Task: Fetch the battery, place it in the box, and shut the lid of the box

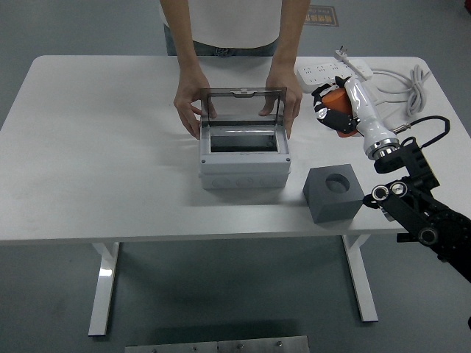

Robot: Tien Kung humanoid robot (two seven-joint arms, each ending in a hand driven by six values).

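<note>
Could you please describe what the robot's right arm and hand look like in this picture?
The right hand has a glossy white shell with black joints on its fingers, ending in a silver metal wrist ring. Behind it, the black right arm is built of angular links with round joints, and a thin black cable loops beside the wrist.

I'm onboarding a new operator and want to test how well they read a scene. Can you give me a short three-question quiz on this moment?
1. True or false: the right hand holds the orange battery in the air, clear of the grey holder block.
2. Who keeps the grey box steady with its clear lid raised? A) the robot's left hand B) a person's hands C) nobody
3. Fill in: the round socket in the top of the holder block is now ____.

Key: 1 true. 2 B: the person's hands rest on either side of the box. 3 empty.
</note>
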